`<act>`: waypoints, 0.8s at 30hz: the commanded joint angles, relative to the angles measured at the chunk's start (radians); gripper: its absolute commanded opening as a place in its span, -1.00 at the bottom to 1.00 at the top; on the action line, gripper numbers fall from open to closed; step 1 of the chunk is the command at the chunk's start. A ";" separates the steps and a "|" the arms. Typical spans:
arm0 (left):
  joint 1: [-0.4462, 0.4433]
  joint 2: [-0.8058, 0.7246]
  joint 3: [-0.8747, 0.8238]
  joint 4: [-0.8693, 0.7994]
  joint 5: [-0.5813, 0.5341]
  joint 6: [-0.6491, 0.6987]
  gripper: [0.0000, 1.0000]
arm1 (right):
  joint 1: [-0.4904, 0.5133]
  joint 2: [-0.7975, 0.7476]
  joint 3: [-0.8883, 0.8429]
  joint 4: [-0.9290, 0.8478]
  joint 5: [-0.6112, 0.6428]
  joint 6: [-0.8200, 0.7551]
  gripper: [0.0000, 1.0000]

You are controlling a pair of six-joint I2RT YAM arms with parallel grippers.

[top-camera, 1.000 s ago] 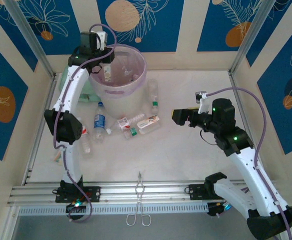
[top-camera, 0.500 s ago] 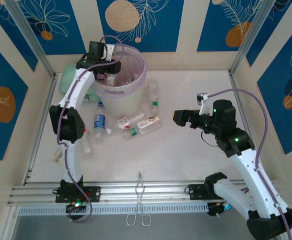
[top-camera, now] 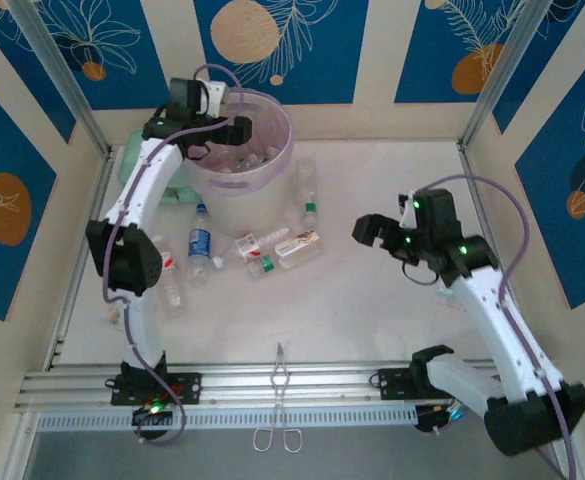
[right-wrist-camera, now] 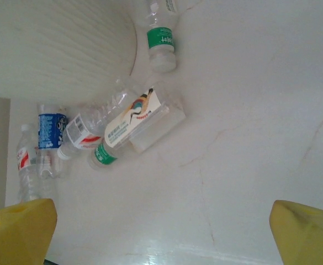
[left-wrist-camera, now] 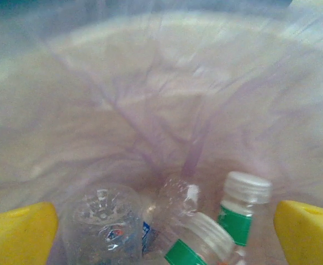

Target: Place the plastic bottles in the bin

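Note:
The bin (top-camera: 257,195), a round white basket with a pinkish bag, stands at the back left. My left gripper (top-camera: 228,129) hangs open over its mouth. In the left wrist view its yellow fingertips (left-wrist-camera: 19,232) frame the bag (left-wrist-camera: 167,94), and several bottles (left-wrist-camera: 244,208) lie at the bottom, free of the fingers. Several plastic bottles lie in front of the bin: a blue-label one (top-camera: 200,243), a red-label one (top-camera: 251,246), a white-label one (top-camera: 298,243) and a green-capped one (top-camera: 309,192). My right gripper (top-camera: 373,230) hovers open to their right, empty; the white-label bottle (right-wrist-camera: 132,122) is ahead of it.
A mint-green case (top-camera: 135,158) lies behind the left arm. A clear plastic block (right-wrist-camera: 160,122) lies against the white-label bottle. Metal tongs (top-camera: 280,398) lie across the front rail. Another bottle (top-camera: 172,283) lies by the left arm's elbow.
My left gripper moved from the bin's left rim to over its mouth and opened, letting go of what it held. The right arm shifted its pose slightly, jaws still open.

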 commanded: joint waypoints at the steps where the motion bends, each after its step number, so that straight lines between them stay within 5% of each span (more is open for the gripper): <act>1: -0.004 -0.126 0.080 -0.048 0.027 -0.005 0.99 | 0.019 0.193 0.130 0.008 -0.022 -0.011 1.00; 10: -0.005 -0.317 0.045 -0.194 0.111 0.083 0.99 | 0.072 0.676 0.455 -0.014 -0.052 -0.124 0.60; 18: -0.006 -0.660 -0.578 0.123 0.271 -0.188 0.99 | 0.117 1.008 0.722 -0.033 -0.017 -0.136 0.34; 24: -0.008 -0.781 -0.735 0.166 0.273 -0.284 0.99 | 0.117 1.231 0.931 -0.084 0.008 -0.149 0.40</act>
